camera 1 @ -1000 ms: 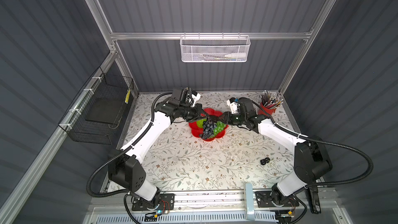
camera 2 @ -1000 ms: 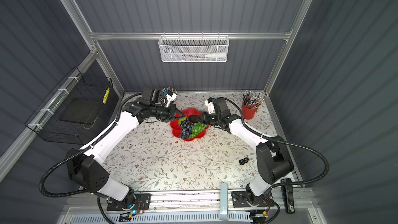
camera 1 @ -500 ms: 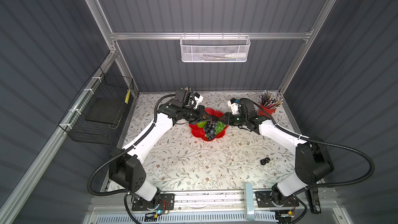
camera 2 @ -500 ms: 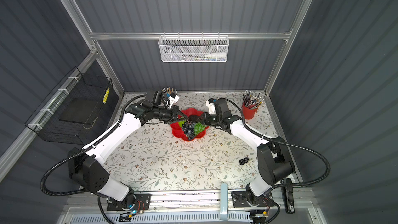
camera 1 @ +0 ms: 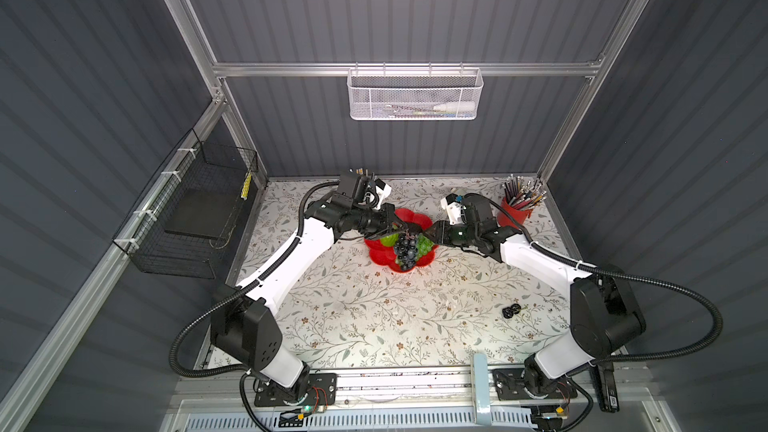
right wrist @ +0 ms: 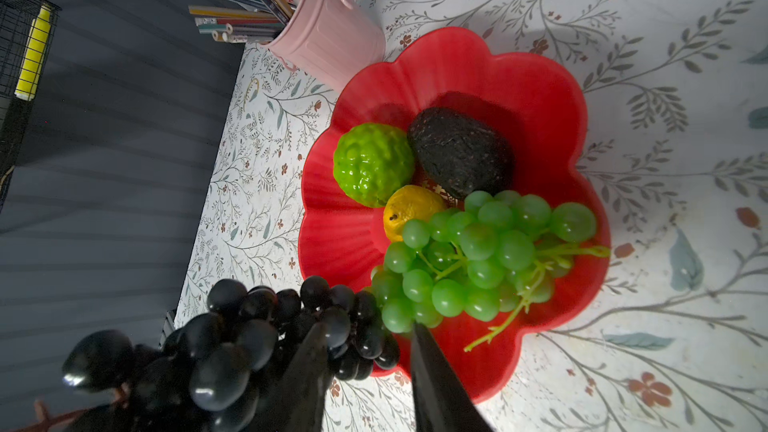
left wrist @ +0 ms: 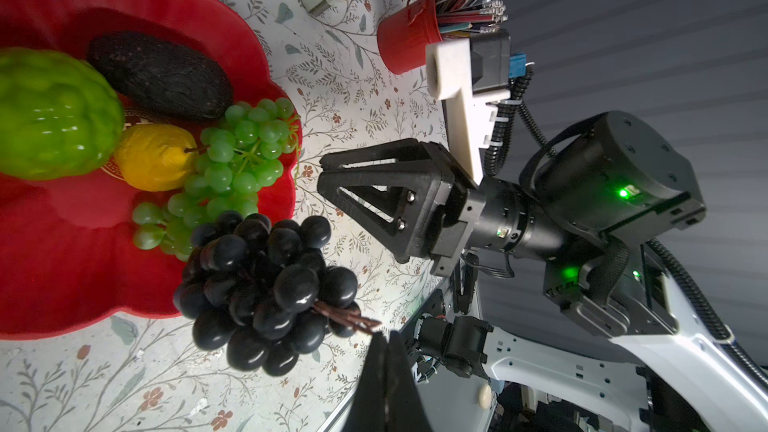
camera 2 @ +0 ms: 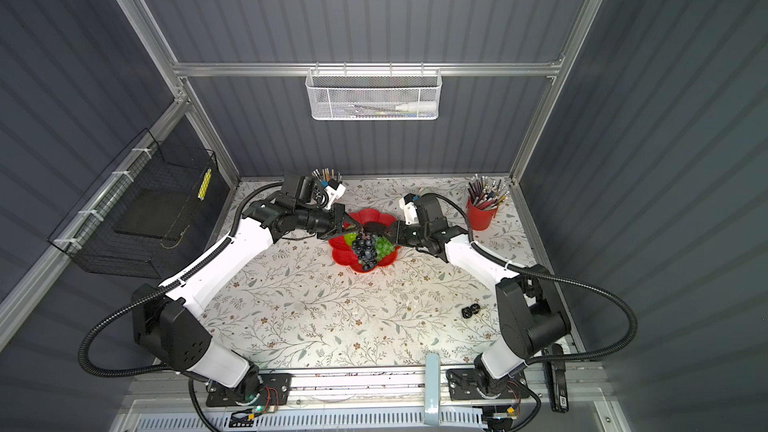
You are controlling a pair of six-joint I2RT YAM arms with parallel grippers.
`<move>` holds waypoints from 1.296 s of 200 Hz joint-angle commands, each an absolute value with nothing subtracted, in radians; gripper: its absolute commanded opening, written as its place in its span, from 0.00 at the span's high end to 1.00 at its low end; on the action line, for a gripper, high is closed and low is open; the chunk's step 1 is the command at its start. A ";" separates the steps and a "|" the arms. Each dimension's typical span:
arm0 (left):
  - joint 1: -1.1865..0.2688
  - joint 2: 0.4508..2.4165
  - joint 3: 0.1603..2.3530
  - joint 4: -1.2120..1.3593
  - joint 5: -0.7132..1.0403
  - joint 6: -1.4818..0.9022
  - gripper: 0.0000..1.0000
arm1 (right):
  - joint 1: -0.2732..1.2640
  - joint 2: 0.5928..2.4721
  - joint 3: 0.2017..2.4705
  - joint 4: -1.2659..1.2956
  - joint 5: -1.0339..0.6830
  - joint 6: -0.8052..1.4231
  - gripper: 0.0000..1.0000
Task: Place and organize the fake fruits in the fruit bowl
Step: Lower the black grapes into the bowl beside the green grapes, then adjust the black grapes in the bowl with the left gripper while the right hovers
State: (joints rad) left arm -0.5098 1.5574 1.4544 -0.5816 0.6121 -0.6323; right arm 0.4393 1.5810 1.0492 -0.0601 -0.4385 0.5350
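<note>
**Operator:** What is the state of the left end effector?

**Guide:** Your left end effector (left wrist: 385, 338) is closed together, clamped on the brown stem of the dark purple plastic grape bunch (left wrist: 266, 284). The bunch hangs beneath its tips, over the rim of the shallow glossy red flower-shaped plastic bowl (right wrist: 540, 89). You cannot tell whether the lowest grapes touch the bowl.

**Operator:** And the right end effector?

**Guide:** Your right end effector (right wrist: 368, 328) has its jaws apart and holds nothing. Its tips sit just beside the bowl rim, facing the left end effector and near the hanging bunch.

**Operator:** Where are the other fruits?

**Guide:** All four lie in the bowl. The translucent green plastic grape bunch (right wrist: 478, 259) lies directly ahead of the right end effector's tips. Just beyond it, the small yellow plastic fruit (right wrist: 409, 205) rests against those grapes. Farther out, the ridged bright green glossy ball (right wrist: 372, 162) and the black bumpy oval fruit (right wrist: 461, 151) lie side by side. The bowl stands on the floral-patterned worktop (camera 1: 374, 317), below both end effectors.
</note>
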 commanded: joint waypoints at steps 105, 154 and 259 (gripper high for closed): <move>-0.374 1.531 1.312 -0.545 0.625 -0.538 1.00 | 0.469 1.654 1.162 -0.130 -0.433 0.498 0.65; -0.352 1.591 1.307 -0.519 0.642 -0.519 1.00 | 0.481 1.655 1.171 -0.139 -0.429 0.490 0.65; -0.309 1.679 1.291 -0.458 0.584 -0.509 1.00 | 0.533 1.668 1.169 -0.135 -0.445 0.460 0.64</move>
